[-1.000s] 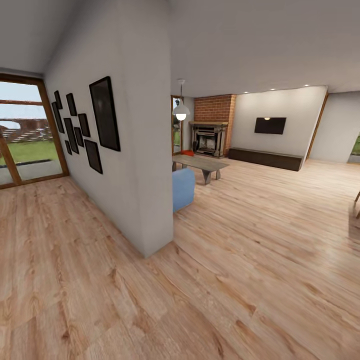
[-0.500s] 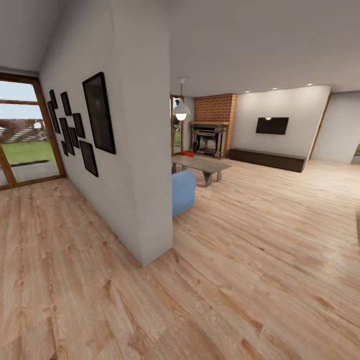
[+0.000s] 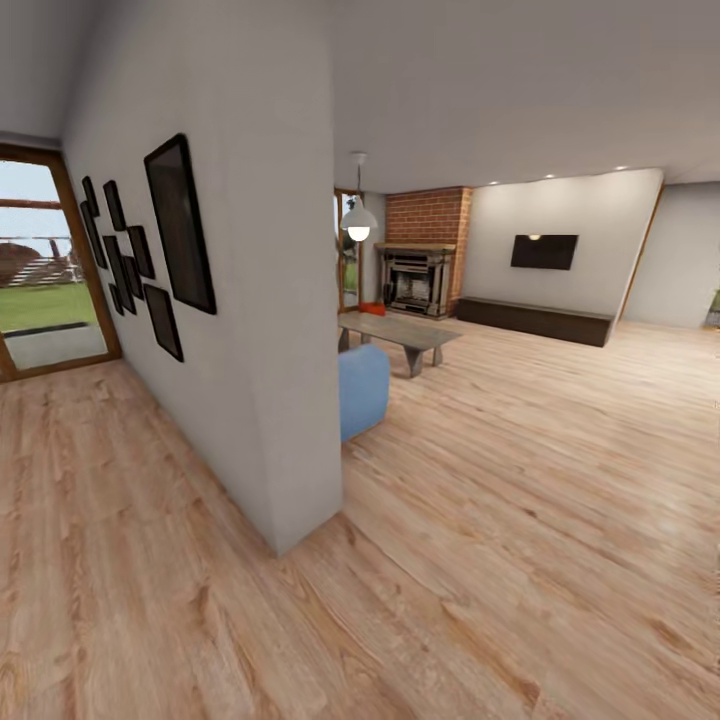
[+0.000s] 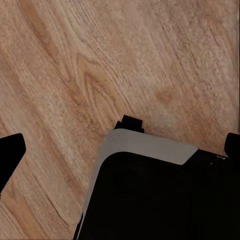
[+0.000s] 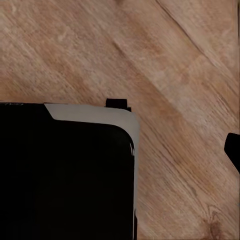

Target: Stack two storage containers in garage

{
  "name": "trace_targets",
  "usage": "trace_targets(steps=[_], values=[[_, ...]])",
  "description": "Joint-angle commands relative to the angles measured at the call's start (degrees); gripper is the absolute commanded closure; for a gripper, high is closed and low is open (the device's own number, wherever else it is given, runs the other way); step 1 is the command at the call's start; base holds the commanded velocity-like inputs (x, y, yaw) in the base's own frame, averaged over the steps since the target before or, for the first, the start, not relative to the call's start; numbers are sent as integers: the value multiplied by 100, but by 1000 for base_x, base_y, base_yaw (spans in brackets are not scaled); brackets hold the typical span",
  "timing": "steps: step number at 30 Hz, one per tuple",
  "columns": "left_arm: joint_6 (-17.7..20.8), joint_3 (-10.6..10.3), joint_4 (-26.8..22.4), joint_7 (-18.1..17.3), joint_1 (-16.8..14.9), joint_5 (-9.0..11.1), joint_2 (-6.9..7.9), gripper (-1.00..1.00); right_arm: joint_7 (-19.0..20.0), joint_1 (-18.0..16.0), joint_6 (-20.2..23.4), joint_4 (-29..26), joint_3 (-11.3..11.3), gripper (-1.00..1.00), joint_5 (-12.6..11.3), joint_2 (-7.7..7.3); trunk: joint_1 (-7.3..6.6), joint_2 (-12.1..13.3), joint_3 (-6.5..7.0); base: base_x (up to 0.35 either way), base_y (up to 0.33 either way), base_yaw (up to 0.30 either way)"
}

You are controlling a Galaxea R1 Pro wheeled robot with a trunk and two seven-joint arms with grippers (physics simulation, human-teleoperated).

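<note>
- At the far left of the head view, a wood-framed glass door (image 3: 45,270) looks out onto grass.
- Next comes a white partition wall (image 3: 260,330) carrying a cluster of dark picture frames (image 3: 150,250).
- Just past the wall's end, a corner of the blue sofa (image 3: 362,388) shows, with a low grey coffee table (image 3: 400,332) behind it and a hanging lamp (image 3: 358,222) above.
- Further back stands the brick fireplace (image 3: 425,250). A small orange-red patch (image 3: 372,308) on the floor beside it, behind the coffee table, may be one of the storage containers; it is too small and too hidden to be sure.
- To the right, a dark screen (image 3: 544,251) hangs on the far wall above a long dark low cabinet (image 3: 535,318).
- The light wood plank floor (image 3: 520,480) runs across the whole foreground.
- In the left wrist view the left gripper (image 4: 120,150) points down at the planks, its dark fingertips at opposite edges of the picture, so the jaws stand apart with nothing between them.
- In the right wrist view the right gripper (image 5: 232,150) shows one dark fingertip over the planks; whether its jaws are apart or together cannot be told.
- Judged from this, the task is at its very start: the robot is at the edge of the living room, no container is held, and fetching, carrying to the garage and stacking are all left.
</note>
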Motion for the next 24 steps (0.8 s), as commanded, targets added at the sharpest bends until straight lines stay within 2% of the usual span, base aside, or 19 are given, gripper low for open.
trace_targets(steps=[1,24], values=[[-23,21,2,10,-3,22,-1,-100,32,-8,-35,17,41,-100,-64,0,4,-4,-7,323,0,-240],[-32,21,2,10,-3,19,-18,-100,51,-8,-57,13,46,-100,-68,0,4,-4,-7,323,0,-284]])
